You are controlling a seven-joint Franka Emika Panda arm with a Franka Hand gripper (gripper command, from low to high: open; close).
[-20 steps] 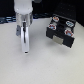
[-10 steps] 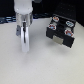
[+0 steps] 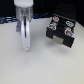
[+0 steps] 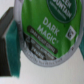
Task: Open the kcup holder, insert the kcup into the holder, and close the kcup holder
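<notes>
In the exterior view my gripper hangs straight down over the white table, toward that view's left. The black boxy kcup holder stands apart from it at that view's right, with a pale plate on its front. In the wrist view the kcup fills the frame, its green printed top toward the camera. One black finger with a teal pad presses on its rim, and the other finger's teal pad shows at the view's right edge. The gripper is shut on the kcup. In the exterior view the cup is too small to make out.
Round pods with red-and-white lids sit on top of the holder. The white table stretches to the front of the exterior view. Dark background lies behind the table's far edge.
</notes>
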